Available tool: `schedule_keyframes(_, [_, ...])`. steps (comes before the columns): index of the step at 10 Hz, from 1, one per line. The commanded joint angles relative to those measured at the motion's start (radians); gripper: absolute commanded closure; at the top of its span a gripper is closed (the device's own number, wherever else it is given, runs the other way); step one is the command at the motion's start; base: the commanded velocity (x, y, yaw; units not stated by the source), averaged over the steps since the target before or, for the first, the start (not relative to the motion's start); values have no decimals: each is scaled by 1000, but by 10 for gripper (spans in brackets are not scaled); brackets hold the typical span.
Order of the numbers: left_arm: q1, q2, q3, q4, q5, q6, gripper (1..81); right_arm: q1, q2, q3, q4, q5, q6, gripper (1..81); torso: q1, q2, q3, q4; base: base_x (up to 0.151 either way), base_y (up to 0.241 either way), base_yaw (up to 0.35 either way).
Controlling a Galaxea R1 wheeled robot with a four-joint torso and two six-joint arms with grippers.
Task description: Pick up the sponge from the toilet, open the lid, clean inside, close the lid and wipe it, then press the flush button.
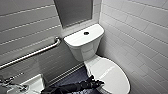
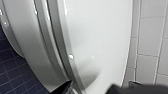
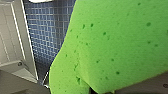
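1. Head view: we see the toilet [image 1: 85,50] with the lid [image 1: 112,72] shut flat over the bowl. The flush button [image 1: 86,33] sits in the middle of the tank top.
2. Our left pincer [image 1: 97,82] hangs at the lid's rim, on the side of the toilet away from the tiled side wall.
3. Left wrist view: its fingers [image 2: 62,87] stand apart and hold nothing. The glossy lid lies just beyond them.
4. Right wrist view: the sponge [image 3: 112,45] sits right against our right pincer [image 3: 101,91], which is clamped on it. The sponge is lifted clear of the blue tiled floor [image 3: 47,32]. We cannot tell how far it is from the toilet.
5. A grab bar [image 1: 37,52] runs along the wall beside the toilet's tank. A sink [image 1: 35,83] sits farther out on that same side.
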Motion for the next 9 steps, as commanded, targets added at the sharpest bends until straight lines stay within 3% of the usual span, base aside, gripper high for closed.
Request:
schedule_keyframes(1, [-111,53,-34,-18,59,-4,10,-27,-30,8,-33,-33,2,811,0,0,0,0,0,0,0])
schedule_keyframes(9, [-77,128,-157,-18,48,-4,10,-23,-16,2,-30,-35,2,811,0,0,0,0,0,0,0])
